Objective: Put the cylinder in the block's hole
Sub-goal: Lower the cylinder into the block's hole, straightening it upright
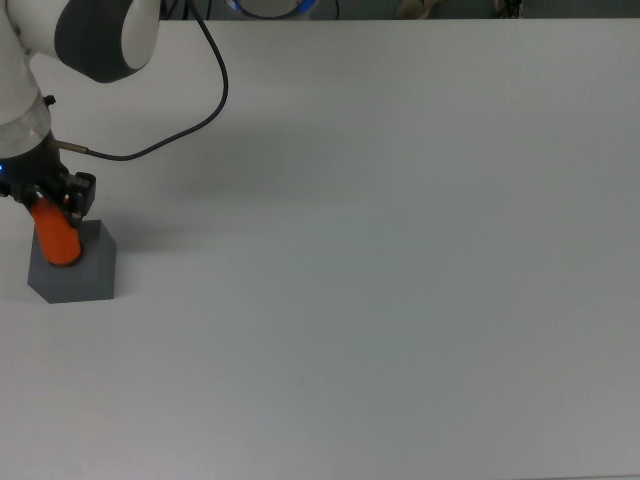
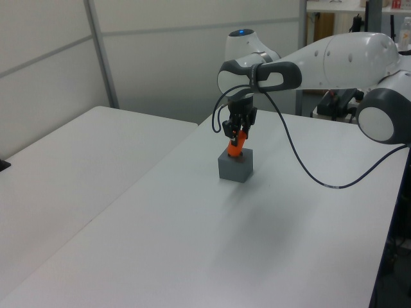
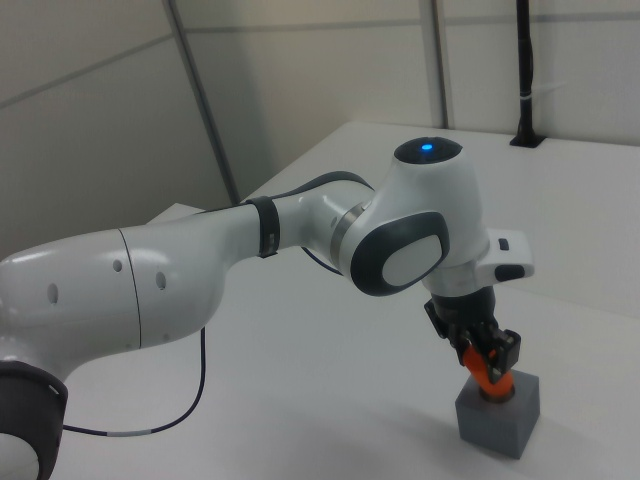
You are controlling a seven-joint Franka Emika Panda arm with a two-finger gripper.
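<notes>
The dark grey block rests on the white table at the top view's left edge. My gripper is shut on the bright orange cylinder, directly above the block. The cylinder is clearly tilted, and its lower end reaches the block's top, covering the hole. How deep it sits in the hole cannot be told.
The white table stretches wide to the top view's right of the block. A black cable loops from the arm over the table. In the left view, a second white table adjoins on the left.
</notes>
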